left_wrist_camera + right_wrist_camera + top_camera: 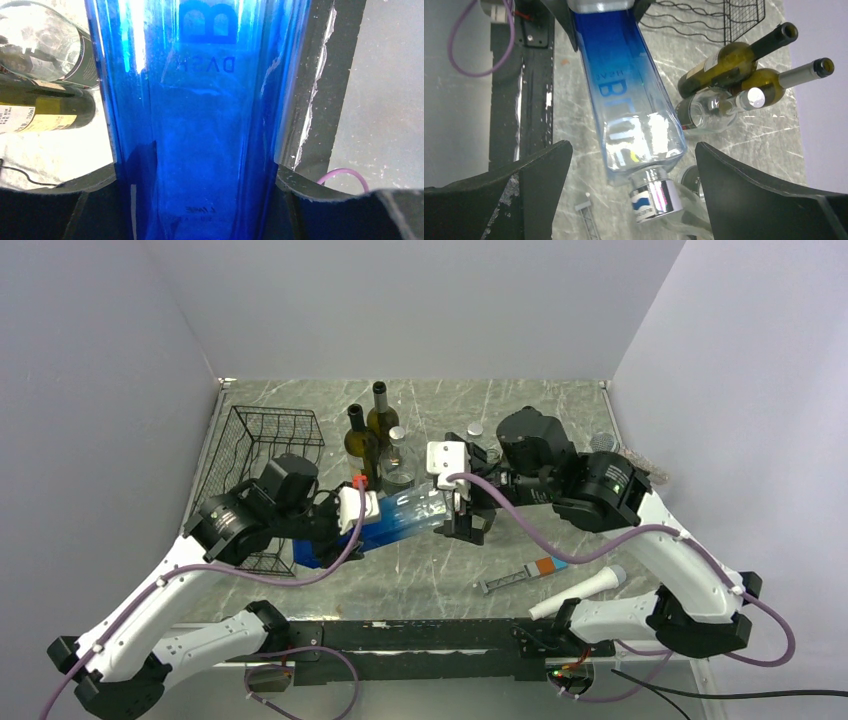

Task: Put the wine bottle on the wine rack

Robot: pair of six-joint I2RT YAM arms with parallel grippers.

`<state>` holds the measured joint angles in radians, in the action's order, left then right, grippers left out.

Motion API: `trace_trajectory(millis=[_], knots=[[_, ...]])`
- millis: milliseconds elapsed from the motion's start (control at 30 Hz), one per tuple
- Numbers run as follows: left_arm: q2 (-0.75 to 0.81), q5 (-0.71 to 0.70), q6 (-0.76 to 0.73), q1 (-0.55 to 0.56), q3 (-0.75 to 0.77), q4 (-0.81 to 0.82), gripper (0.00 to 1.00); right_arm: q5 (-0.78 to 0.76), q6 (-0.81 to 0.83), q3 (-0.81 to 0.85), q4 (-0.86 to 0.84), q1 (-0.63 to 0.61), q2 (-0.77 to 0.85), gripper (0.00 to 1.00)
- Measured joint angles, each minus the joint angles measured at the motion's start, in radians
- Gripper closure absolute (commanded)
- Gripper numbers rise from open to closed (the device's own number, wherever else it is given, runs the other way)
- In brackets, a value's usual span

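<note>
The wine bottle is square-sided, deep blue fading to clear glass, with a silver cap. It is tilted cap end up above the table between my two arms. My left gripper is shut on its blue base end, and the blue glass fills the gap between the fingers. My right gripper is open at the cap end, its fingers standing apart from the glass on both sides. The black wire wine rack sits at the left, behind my left arm, and its wavy wires show beyond the bottle.
Two dark green bottles and a clear one stand just behind the held bottle, right of the rack. A grey and orange tool and a white microphone lie near the front. Grey walls close in both sides.
</note>
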<state>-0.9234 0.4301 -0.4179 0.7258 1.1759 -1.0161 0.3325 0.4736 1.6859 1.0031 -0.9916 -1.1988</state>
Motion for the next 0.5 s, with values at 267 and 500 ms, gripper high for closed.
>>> trace_trajectory(millis=[267, 500], knots=[[0.065, -0.002, -0.065, 0.000, -0.018, -0.007, 0.99, 0.023, 0.117, 0.122, 0.119, 0.000, -0.113, 0.00], [0.014, -0.023, -0.111, 0.000, 0.008, -0.043, 0.99, 0.072, 0.160, 0.167, 0.174, 0.000, -0.190, 0.00]])
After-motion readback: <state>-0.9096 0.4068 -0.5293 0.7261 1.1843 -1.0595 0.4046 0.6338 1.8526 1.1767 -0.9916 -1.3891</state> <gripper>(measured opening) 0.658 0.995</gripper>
